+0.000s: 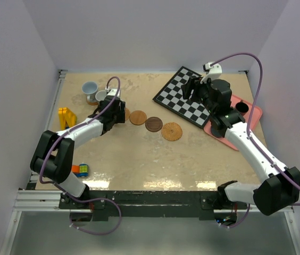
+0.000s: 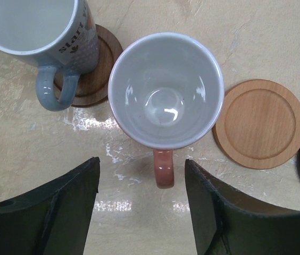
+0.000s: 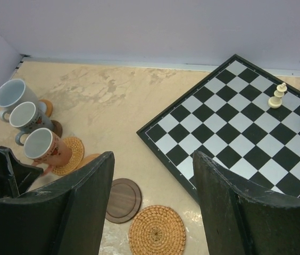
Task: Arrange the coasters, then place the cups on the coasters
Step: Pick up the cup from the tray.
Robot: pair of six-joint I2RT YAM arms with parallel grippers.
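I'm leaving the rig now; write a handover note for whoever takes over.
Left gripper: open, empty, fingers either side of the handle of the pink-handled cup.
Right gripper: open, empty, over the chessboard.
Done: pale blue cup, grey-white cup, pink-handled cup each on a coaster.
To do: light wood coaster, dark brown coaster, woven coaster bare; black cup on pink tray; other cups not visible.

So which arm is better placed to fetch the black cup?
Right. The right gripper, open, hangs over the chessboard beside the tray holding the black cup; the left gripper is far off by the placed cups.
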